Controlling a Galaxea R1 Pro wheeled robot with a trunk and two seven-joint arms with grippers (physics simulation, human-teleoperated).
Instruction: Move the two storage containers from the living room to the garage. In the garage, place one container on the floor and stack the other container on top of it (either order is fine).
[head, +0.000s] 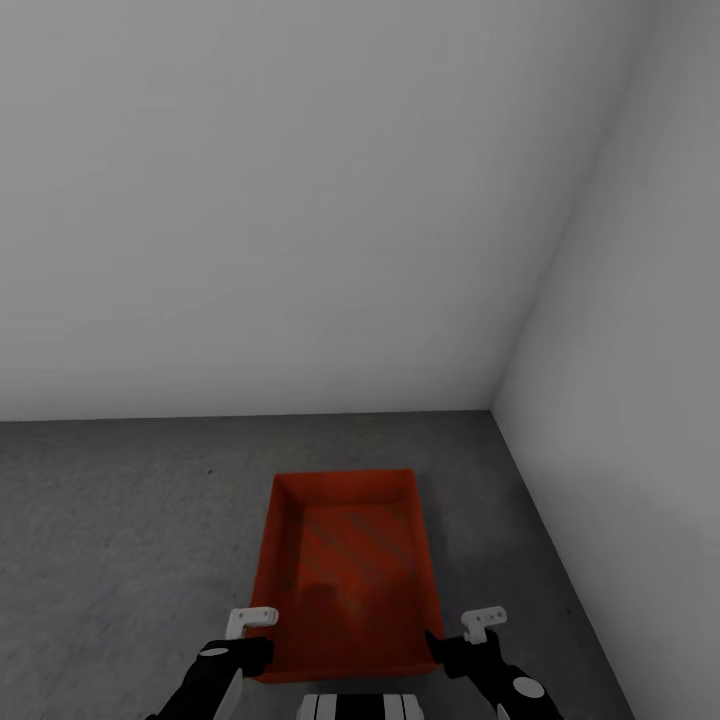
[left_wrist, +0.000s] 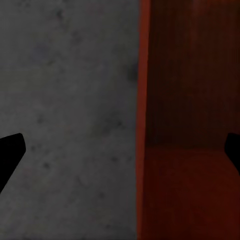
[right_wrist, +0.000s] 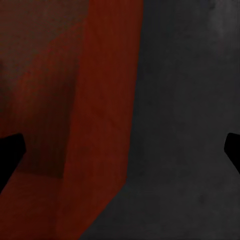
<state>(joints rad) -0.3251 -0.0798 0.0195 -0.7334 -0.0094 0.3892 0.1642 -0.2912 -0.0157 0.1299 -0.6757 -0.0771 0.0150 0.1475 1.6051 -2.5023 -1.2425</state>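
1. Left gripper (head: 262, 650) spread wide, down at the near left corner of the storage container (head: 345, 570). Seen through the left wrist camera, left gripper (left_wrist: 120, 155) straddling the side wall, with one dark fingertip (left_wrist: 11, 152) over the concrete and the other over the red inside. Nothing clamped.
2. Right gripper (head: 440, 650) equally wide at the near right corner. On the right wrist camera, right gripper (right_wrist: 120, 155) spanning the bin's wall, one fingertip (right_wrist: 10, 152) on the red side and the other over grey floor. No grip there either.
3. Now the biggest thing around: plain white walls (head: 250, 200), meeting in a corner ahead and to the right.
4. Below them, the floor (head: 120, 520), dark grey and speckled, rough concrete close up (left_wrist: 65, 100) (right_wrist: 190, 100).
5. Sitting flat on that floor, near the corner, the orange-red open-top storage container (left_wrist: 190, 100) (right_wrist: 50, 75), long side running away from the robot, between both arms.
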